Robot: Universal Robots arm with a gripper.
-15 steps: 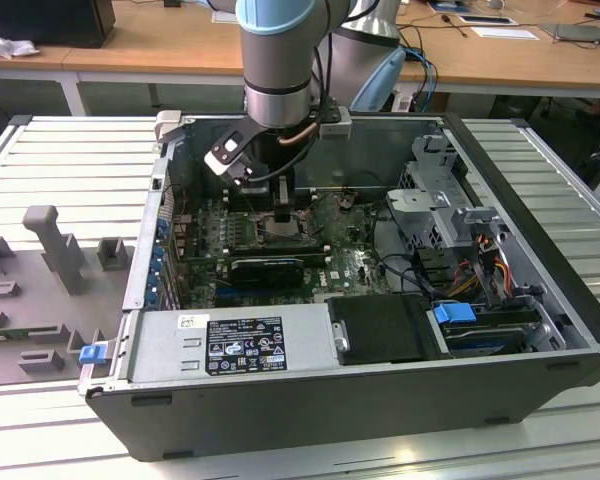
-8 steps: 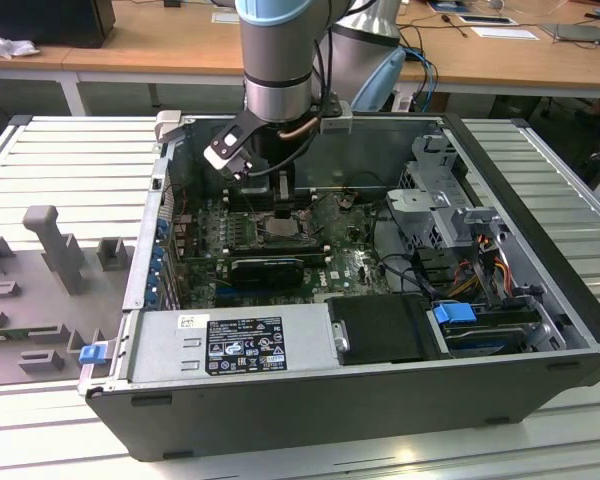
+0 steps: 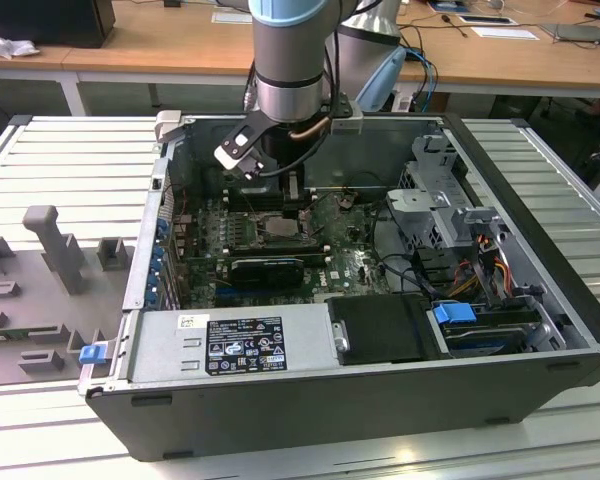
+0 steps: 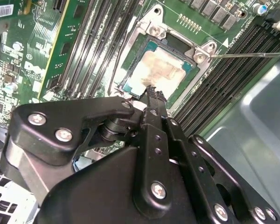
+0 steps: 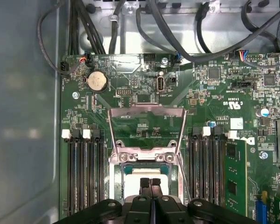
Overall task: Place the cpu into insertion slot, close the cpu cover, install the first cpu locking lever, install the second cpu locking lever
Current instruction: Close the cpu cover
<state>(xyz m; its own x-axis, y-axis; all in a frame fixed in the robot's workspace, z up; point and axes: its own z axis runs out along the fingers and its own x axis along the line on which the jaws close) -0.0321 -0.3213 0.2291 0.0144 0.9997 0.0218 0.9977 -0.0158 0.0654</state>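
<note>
Inside the open computer case (image 3: 380, 400), on the green circuit board (image 5: 130, 79), the insertion slot (image 4: 151, 23) holds the cpu (image 4: 161, 67), which lies flat in its bed with the silvery top up. The cpu cover (image 5: 147, 110) is swung back off the slot. The gripper (image 4: 151, 91) has its fingers pressed together with nothing between them, the tips at one edge of the cpu.
</note>
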